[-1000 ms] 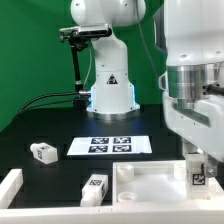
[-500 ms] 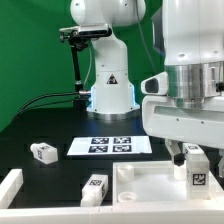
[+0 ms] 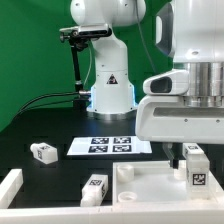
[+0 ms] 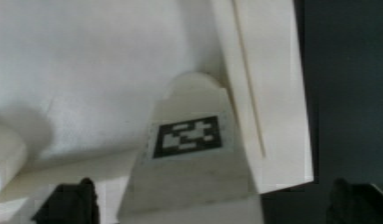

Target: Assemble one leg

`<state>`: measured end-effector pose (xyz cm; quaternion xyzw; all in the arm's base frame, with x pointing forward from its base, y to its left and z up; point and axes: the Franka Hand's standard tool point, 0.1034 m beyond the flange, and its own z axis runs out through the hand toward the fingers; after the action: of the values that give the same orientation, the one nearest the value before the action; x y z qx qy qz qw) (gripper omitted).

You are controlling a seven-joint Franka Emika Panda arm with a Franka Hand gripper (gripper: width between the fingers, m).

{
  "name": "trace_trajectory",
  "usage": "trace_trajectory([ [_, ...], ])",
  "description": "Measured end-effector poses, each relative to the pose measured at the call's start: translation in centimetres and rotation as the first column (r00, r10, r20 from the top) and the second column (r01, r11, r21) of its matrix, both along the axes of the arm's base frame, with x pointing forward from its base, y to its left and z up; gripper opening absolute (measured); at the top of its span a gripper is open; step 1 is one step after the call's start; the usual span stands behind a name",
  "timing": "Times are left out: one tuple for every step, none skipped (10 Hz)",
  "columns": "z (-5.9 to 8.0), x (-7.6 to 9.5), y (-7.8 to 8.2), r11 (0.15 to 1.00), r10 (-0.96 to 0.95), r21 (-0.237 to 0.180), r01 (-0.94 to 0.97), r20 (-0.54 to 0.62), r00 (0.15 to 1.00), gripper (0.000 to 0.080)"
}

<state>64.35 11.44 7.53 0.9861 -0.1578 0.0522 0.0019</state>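
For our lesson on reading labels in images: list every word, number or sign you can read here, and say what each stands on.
No words or numbers can be read.
Warning triangle sign: on the robot base; its symbol is too small to read.
Black-and-white square markers, no text: on the marker board and each leg.

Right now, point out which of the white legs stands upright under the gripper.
The leg at the exterior view's right, upright at the tabletop corner below the gripper. The other two legs lie loose, farther left.
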Motion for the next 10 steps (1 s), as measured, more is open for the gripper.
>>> trace_trajectory([
  [-0.01, 0.0, -0.03, 1.0, -0.003, 0.0, 0.003, 0.0, 1.0, 0.0524],
  [-0.03, -0.01, -0.03, 0.999, -0.039, 0.004, 0.039, 0.0, 0.999, 0.0387],
  [-0.05, -0.02, -0.04, 0.992, -0.125, 0.013, 0.125, 0.001, 0.992, 0.0387],
  [-0.06, -0.02, -0.08, 0.984, -0.179, 0.019, 0.179, 0.001, 0.984, 0.0284],
  [-0.07, -0.01, -0.13, 0.963, -0.267, 0.027, 0.267, 0.001, 0.964, 0.0284],
  [-0.11, -0.06, -0.14, 0.894, -0.446, 0.04, 0.445, -0.001, 0.895, 0.0284],
  [-0.15, -0.09, -0.32, 0.799, -0.599, 0.062, 0.598, -0.012, 0.801, 0.0284],
  [-0.13, -0.14, -0.58, 0.656, -0.75, 0.083, 0.75, -0.039, 0.66, 0.0284],
  [-0.04, -0.17, -0.57, 0.491, -0.863, 0.098, 0.866, -0.084, 0.498, 0.0284],
  [-0.15, -0.25, -0.59, 0.308, -0.938, 0.115, 0.944, -0.13, 0.321, 0.0284],
])
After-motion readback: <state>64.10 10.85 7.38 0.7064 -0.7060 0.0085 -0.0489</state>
